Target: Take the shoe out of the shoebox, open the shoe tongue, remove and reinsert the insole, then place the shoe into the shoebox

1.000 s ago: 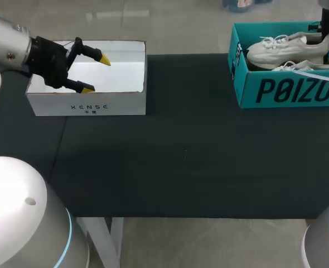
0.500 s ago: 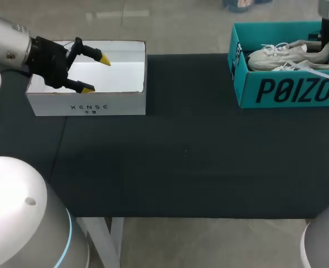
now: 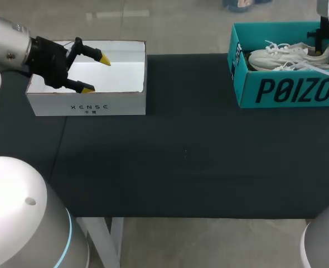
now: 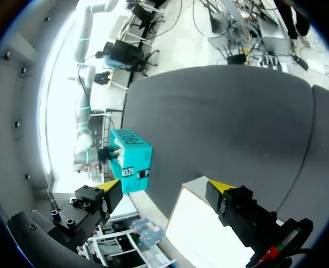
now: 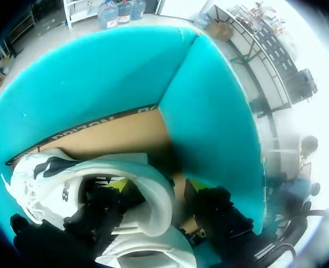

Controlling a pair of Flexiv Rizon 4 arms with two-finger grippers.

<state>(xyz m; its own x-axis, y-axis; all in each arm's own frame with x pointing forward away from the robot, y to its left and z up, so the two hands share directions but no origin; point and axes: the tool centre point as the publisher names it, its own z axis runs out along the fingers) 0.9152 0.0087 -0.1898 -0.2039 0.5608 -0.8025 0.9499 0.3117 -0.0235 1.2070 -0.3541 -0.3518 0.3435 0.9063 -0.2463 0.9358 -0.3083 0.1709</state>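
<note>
A white shoe (image 3: 287, 56) lies in the teal shoebox (image 3: 281, 89) at the table's far right corner, with a second white shoe (image 3: 306, 68) beside it. My right gripper (image 3: 324, 43) hangs over the box's right end. In the right wrist view the right gripper (image 5: 156, 185) is open astride the heel of the shoe (image 5: 69, 173), one finger inside the collar and one outside, with a small gap showing at the outer finger. The shoebox (image 5: 97, 78) walls rise around it. My left gripper (image 3: 96, 73) is open and empty above the white box (image 3: 89, 106).
The white box stands open-topped at the far left of the black table (image 3: 181, 151). In the left wrist view the left gripper (image 4: 165, 186) hovers over the white box (image 4: 203, 240), with the shoebox (image 4: 132, 162) far across the table.
The shoe, held inside the shoebox a second ago, has sunk a little lower. The right gripper's fingers have parted from the heel. The left arm has not moved.
</note>
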